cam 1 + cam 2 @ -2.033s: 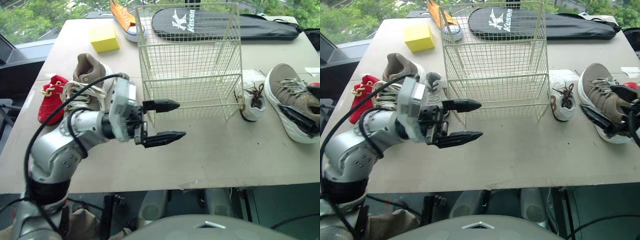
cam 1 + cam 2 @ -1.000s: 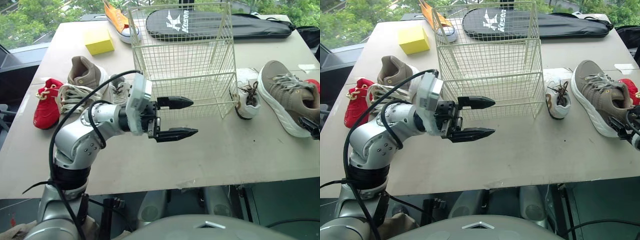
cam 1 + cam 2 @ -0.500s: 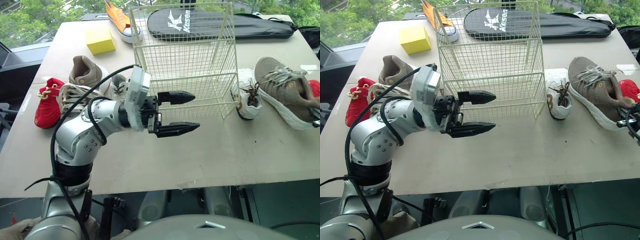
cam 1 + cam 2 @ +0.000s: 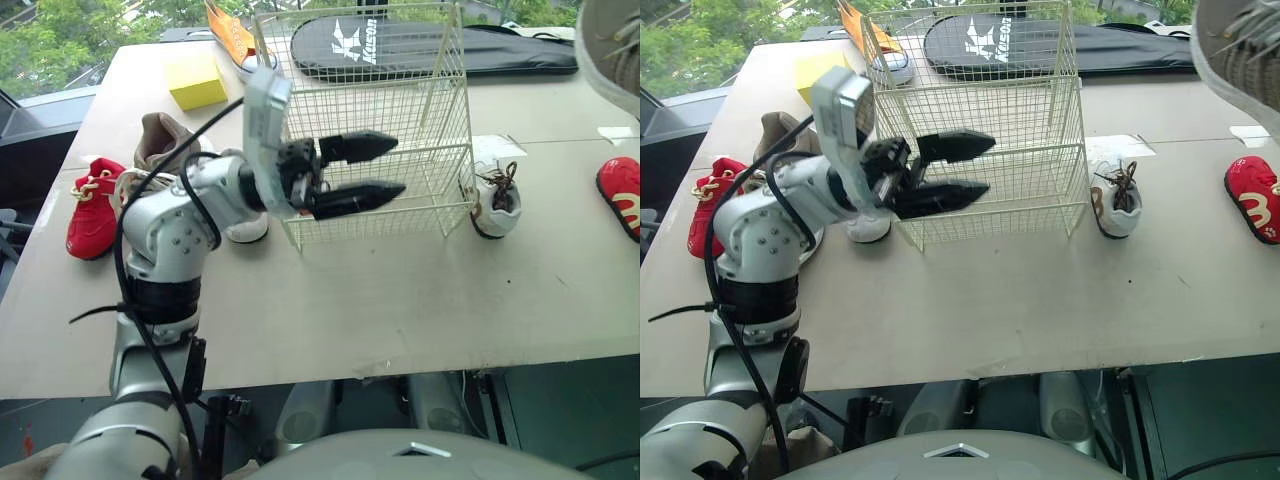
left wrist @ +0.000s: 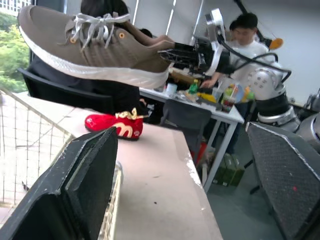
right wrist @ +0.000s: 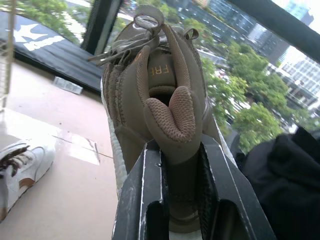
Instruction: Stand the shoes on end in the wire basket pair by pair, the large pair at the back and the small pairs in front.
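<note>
Taupe shoe (image 6: 159, 95), cream basket (image 4: 372, 112)

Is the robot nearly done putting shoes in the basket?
No, barely started. Done: nothing; the wire basket holds no shoes. In hand: the right gripper, jaws shut, holds one large brown shoe in the air; the left gripper is open by the basket. Left: the other brown shoe, small white shoe and red shoe lie on the table.

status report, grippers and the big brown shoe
Left gripper open, at front of wire basket. Right gripper shut on large brown shoe, airborne. Basket has no shoes.
</note>
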`<state>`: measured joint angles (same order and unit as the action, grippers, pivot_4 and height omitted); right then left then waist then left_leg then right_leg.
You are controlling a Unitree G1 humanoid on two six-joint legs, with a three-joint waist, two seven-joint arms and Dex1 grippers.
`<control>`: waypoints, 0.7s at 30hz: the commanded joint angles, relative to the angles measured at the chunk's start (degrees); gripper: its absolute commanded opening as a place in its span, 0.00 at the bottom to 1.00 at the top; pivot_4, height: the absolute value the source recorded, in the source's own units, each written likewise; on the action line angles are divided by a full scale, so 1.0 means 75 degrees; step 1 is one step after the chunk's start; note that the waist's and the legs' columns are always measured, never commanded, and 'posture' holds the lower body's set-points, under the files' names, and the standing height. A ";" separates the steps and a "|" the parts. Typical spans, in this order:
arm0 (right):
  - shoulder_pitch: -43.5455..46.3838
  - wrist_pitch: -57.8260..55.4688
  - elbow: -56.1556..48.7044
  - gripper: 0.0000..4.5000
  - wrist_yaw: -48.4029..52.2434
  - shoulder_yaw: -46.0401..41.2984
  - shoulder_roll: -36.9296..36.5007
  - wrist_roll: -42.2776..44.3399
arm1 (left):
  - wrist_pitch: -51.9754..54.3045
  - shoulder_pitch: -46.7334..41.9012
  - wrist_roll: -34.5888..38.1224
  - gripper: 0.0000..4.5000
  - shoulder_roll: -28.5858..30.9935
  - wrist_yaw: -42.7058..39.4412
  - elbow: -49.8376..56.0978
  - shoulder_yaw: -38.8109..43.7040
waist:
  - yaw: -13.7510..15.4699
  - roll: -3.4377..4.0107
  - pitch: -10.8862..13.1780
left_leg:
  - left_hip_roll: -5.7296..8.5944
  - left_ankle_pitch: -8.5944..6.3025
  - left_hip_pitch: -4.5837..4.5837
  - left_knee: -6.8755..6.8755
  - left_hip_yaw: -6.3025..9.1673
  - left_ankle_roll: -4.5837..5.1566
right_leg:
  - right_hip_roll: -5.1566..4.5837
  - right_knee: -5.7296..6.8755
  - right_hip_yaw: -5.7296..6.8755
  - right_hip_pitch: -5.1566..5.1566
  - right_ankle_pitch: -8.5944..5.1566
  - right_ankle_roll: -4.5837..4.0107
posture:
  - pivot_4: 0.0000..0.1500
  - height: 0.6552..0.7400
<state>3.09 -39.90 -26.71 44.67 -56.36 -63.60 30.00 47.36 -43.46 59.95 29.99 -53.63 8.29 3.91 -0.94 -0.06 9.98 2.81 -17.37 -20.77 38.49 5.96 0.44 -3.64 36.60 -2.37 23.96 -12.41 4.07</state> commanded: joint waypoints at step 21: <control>0.8137 0.3139 0.3543 0.00 0.6222 0.6924 -0.2525 0.2140 | 0.0079 -0.4670 -0.2615 1.00 0.1796 -0.4826 -0.3113 -0.1959 | -0.0092 -0.0053 0.0057 | -0.0002 0.0005 -0.0160 0.0014 0.0005 -0.0013 | -0.0030 -0.0017 0.0054 0.0129 -0.0010 0.0018 | 1.00 1.00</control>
<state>58.65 -16.03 -2.55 88.28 -7.89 -84.47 48.17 49.08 -75.33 40.70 44.14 -86.90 -16.03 -10.40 -1.63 -0.46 10.41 2.80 -17.33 -22.02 38.72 5.98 0.34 -3.85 36.53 -1.99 24.95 -12.48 4.22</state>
